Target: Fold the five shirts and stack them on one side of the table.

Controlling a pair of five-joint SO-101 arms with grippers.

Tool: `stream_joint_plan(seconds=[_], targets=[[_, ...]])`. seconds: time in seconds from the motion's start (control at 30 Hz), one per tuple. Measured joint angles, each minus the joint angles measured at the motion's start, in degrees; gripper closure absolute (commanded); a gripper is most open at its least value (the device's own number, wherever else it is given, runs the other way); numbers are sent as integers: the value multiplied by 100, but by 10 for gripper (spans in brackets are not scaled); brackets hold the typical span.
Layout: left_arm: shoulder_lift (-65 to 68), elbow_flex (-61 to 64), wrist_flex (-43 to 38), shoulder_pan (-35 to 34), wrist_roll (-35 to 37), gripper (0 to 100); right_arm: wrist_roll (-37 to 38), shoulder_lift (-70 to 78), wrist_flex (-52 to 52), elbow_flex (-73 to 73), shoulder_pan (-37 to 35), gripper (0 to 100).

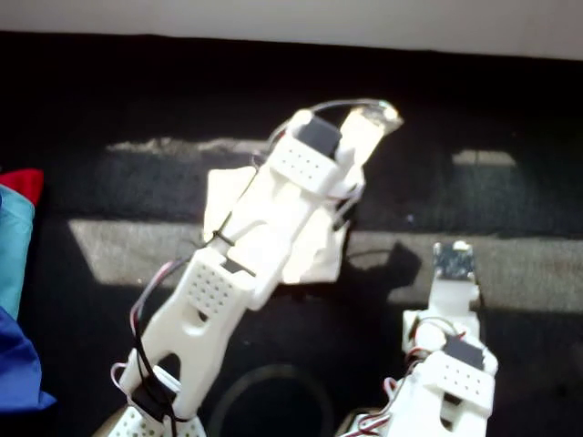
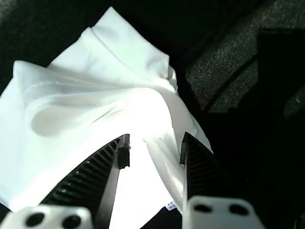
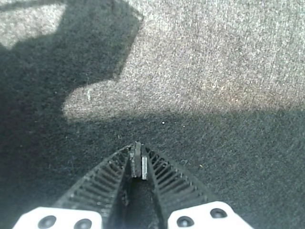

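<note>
**White shirt under the left arm, coloured pile at the table's edge**

The white shirt (image 1: 319,255) lies crumpled near the middle of the dark table (image 1: 510,109), partly in a band of sunlight. The left arm stretches over it. In the left wrist view the left gripper (image 2: 153,150) is just above the cloth. Its jaws are spread apart, and a raised fold of the shirt (image 2: 95,109) lies between them, not pinched.

At the left edge of the table there is a pile of cloth: a red piece (image 1: 23,182) farthest back, a teal piece (image 1: 14,246) beside it and a blue piece (image 1: 18,355) nearest to the arms. All three are cut by the picture edge. The pile is well apart from the white shirt, with bare dark surface between them.

The right gripper (image 1: 453,261) is to the right of the shirt and apart from it. Its jaws (image 3: 138,162) are pressed together with nothing held, above bare table. The far edge of the table meets a pale wall (image 1: 273,14), well behind the shirt.
</note>
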Motion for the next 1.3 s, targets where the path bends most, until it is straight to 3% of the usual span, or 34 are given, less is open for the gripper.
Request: stream_joint_plan(seconds=[0.13,0.27,0.57,0.93,1.3], targets=[[-105,-97,9,-88,0,853,0,0,0,0,0,991],[-396,-105,18,-387,0,992,0,0,0,0,0,991],[-273,202,-44,-615,0,990,0,0,0,0,0,991],[440,255,-1952,-431,862,986,0,0,0,0,0,991],[826,229,-2048,-229,862,986,0,0,0,0,0,991]])
